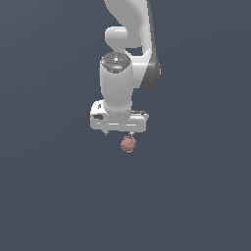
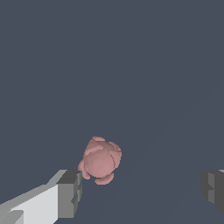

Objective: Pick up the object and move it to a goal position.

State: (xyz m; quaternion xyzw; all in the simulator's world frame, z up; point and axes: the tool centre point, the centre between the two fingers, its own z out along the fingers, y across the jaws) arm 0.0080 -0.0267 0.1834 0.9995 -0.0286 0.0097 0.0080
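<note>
The object (image 1: 128, 144) is a small, bumpy, pinkish-red lump on the dark grey floor. In the exterior view it sits just below the white gripper bar, under the fingertip on that view's right. My gripper (image 1: 117, 133) hangs over it, open, with its fingers spread wide. In the wrist view the object (image 2: 100, 159) lies right beside one grey finger pad (image 2: 70, 192), close enough that I cannot tell whether they touch. The other pad (image 2: 214, 190) stands far off, and nothing sits at the gripper's (image 2: 142, 192) middle.
The white arm (image 1: 125, 44) rises behind the gripper toward the top of the exterior view. Plain dark grey floor (image 1: 49, 196) surrounds the object on all sides.
</note>
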